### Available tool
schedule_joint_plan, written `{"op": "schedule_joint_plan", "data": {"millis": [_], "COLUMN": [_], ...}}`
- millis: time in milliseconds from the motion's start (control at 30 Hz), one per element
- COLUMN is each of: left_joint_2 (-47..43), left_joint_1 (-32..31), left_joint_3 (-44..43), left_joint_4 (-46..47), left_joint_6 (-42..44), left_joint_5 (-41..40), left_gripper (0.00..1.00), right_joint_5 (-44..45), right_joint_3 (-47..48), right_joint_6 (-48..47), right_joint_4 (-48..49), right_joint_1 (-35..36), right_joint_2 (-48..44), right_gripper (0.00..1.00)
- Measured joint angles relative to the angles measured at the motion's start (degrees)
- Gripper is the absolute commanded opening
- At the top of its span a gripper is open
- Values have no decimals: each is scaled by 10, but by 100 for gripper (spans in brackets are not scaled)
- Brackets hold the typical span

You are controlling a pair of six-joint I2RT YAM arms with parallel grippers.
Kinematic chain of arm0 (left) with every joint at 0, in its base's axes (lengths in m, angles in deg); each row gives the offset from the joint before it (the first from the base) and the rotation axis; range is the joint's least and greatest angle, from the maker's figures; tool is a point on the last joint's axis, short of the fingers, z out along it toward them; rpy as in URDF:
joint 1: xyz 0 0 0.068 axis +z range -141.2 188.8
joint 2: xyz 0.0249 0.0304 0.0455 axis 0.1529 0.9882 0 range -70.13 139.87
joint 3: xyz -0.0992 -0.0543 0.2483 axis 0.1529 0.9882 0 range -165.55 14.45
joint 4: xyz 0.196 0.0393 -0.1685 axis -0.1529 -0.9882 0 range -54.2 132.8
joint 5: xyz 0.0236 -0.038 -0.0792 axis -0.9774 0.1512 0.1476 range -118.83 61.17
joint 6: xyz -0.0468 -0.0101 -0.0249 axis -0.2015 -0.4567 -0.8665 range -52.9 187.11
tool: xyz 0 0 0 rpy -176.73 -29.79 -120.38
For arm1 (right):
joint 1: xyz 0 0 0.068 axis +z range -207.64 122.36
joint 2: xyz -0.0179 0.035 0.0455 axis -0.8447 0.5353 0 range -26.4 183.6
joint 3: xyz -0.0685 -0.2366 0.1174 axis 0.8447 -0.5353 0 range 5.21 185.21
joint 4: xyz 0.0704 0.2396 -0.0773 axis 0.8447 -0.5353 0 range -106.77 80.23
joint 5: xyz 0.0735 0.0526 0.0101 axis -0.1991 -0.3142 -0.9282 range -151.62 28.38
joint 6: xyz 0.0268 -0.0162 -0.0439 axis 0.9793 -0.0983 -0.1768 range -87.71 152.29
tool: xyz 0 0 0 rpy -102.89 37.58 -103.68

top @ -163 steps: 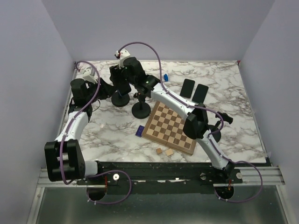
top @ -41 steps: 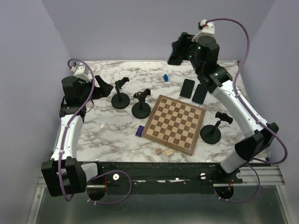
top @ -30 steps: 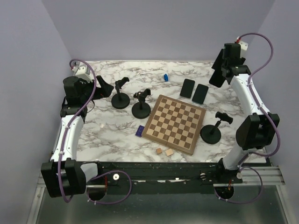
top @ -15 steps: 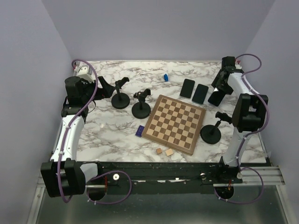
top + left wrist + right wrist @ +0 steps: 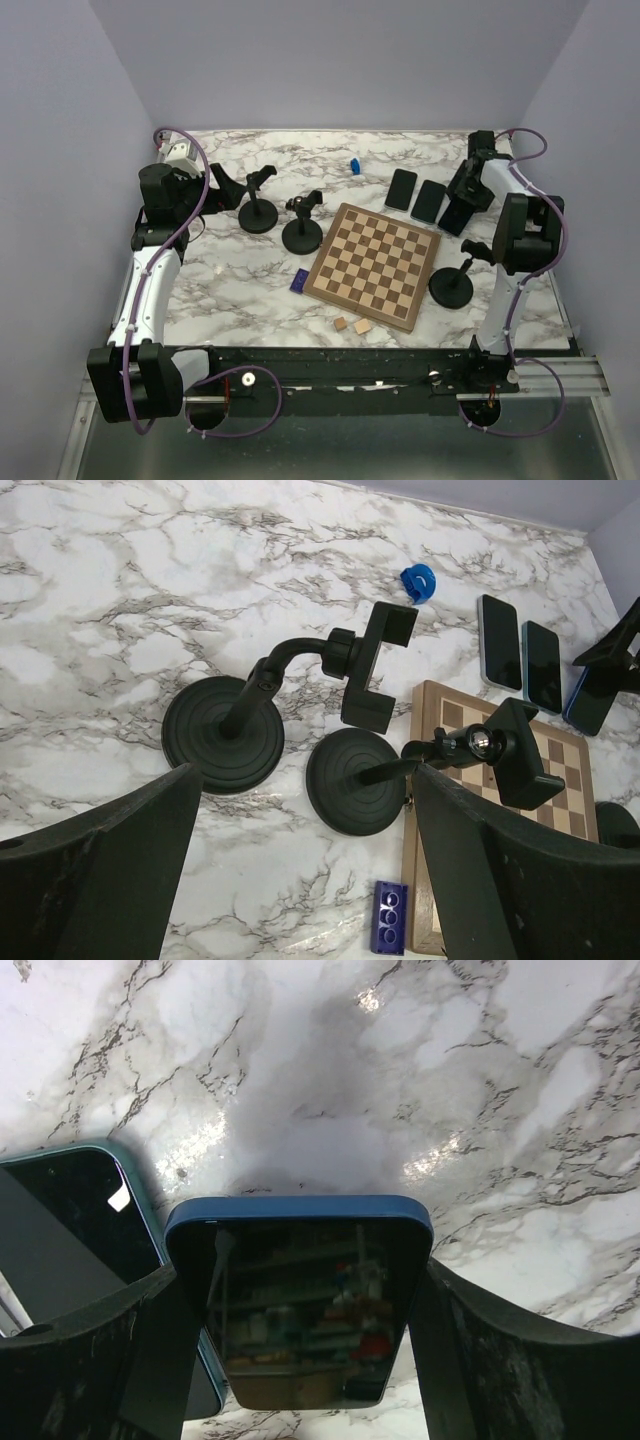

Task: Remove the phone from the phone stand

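A blue-edged phone with a dark screen sits between the fingers of my right gripper, which is shut on its long sides. In the top view this phone hangs low over the marble at the back right, just right of two phones lying flat. Two black phone stands stand at the left with empty cradles, and a third phone stand is at the right. My left gripper is open to the left of those two stands and holds nothing.
A chessboard lies mid-table with two small wooden blocks at its near edge. A dark blue brick lies by the board's left side. A small blue piece is near the back wall. Purple walls close three sides.
My right arm has swung across from the phone stands at the left, carrying the phone to just above the table beside the two flat phones. The left arm has barely moved.
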Motion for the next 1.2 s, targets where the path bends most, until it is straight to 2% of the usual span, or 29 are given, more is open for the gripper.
{"op": "schedule_joint_plan", "data": {"millis": [100,233,433,700,833,1200], "left_joint_2": [0,0,0,0,0,0], "left_joint_1": [0,0,-4,-9,-13,-25], "left_joint_3": [0,0,0,0,0,0], "left_joint_4": [0,0,-1,-4,-7,-12], "left_joint_6": [0,0,2,6,8,17], "left_joint_5": [-1,-2,-5,-12,-15,-29], "left_gripper": [93,93,93,93,93,94], "right_joint_5": [-7,-9,-9,-9,-9,-9], "right_joint_3": [0,0,0,8,16,19], "right_joint_6": [0,0,-1,-4,-11,-19], "right_joint_4": [0,3,6,7,8,8], "right_joint_1": [0,0,0,0,0,11], "right_joint_2": [6,12,17,22,23,-2], "right_gripper": [31,56,75,85,100,100]}}
